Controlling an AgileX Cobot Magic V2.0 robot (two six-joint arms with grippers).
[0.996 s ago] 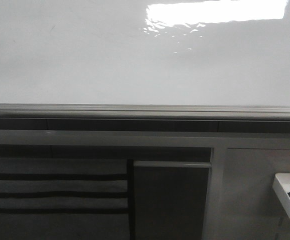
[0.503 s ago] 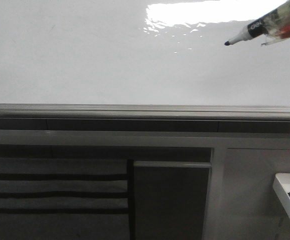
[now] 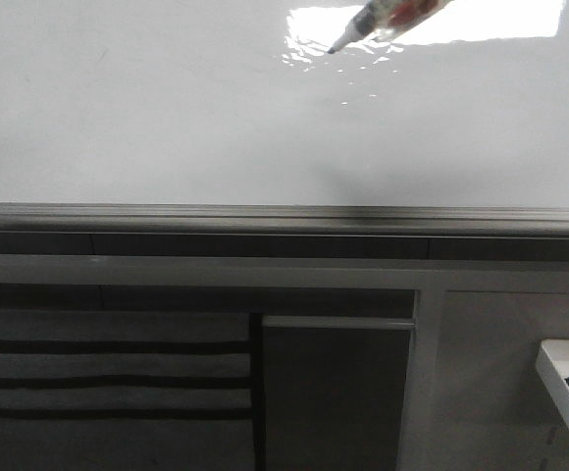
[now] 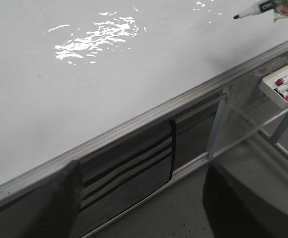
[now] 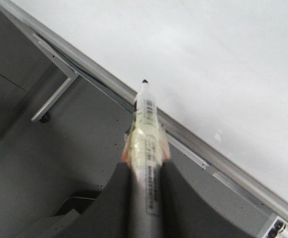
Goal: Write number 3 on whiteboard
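The right gripper (image 5: 145, 171) clamps a black-tipped marker pen (image 5: 146, 124) above the glossy white whiteboard (image 3: 167, 118); the left gripper's fingers are apart and empty.

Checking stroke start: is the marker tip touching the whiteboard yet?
Cannot tell. In the front view the marker tip overlaps the whiteboard, but no view shows contact or a gap plainly, and no ink shows.

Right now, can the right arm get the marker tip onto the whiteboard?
Probably yes. The right claw is shut on the marker, whose tip hangs over the bare whiteboard with nothing between. Whether it already touches, I cannot tell.
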